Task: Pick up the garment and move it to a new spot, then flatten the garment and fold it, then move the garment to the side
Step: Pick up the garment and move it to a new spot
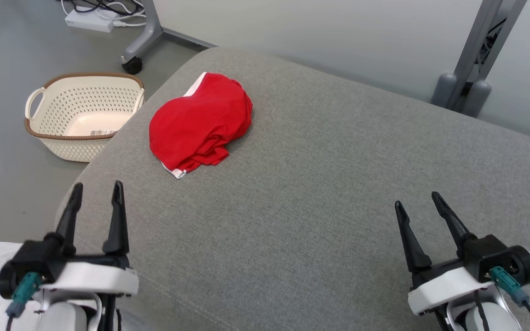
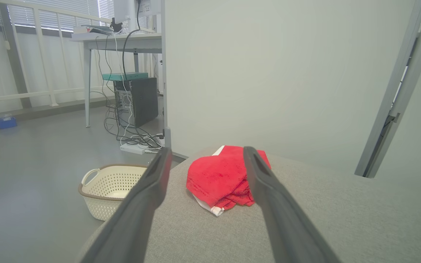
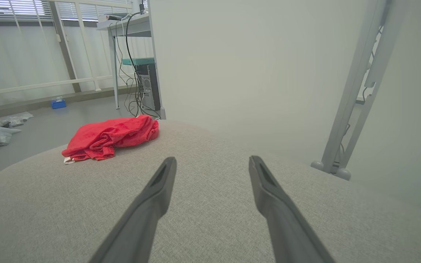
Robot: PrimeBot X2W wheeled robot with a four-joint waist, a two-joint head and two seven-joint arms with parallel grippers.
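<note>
A crumpled red garment [image 1: 200, 122] with white trim lies in a loose heap near the far left corner of a padded grey worktop [image 1: 320, 193], close to the edge above a cream perforated basket [image 1: 39, 133] that stands on the floor. The heap is bunched and doubled over itself, which suggests that none of the task's steps has begun: it has to be lifted and moved before it can be flattened and folded.

The left pincer [image 1: 97, 186] and the right pincer [image 1: 417, 200] hover over the near edge of the worktop, well apart from each other and from the cloth. On both, the jaws are spread wide with nothing between them, and the fingers point toward the far side. Both arms are already moving, the left one faster. The left wrist view frames the garment [image 2: 221, 179] between the left pincer's fingers [image 2: 152, 190], so that arm seems better lined up for the first pick (the right wrist view has the cloth [image 3: 112, 137] well off to one side).

No brand, label or writing can be read on the garment. A pale slip in the bottom of the basket is too small to make out.
</note>
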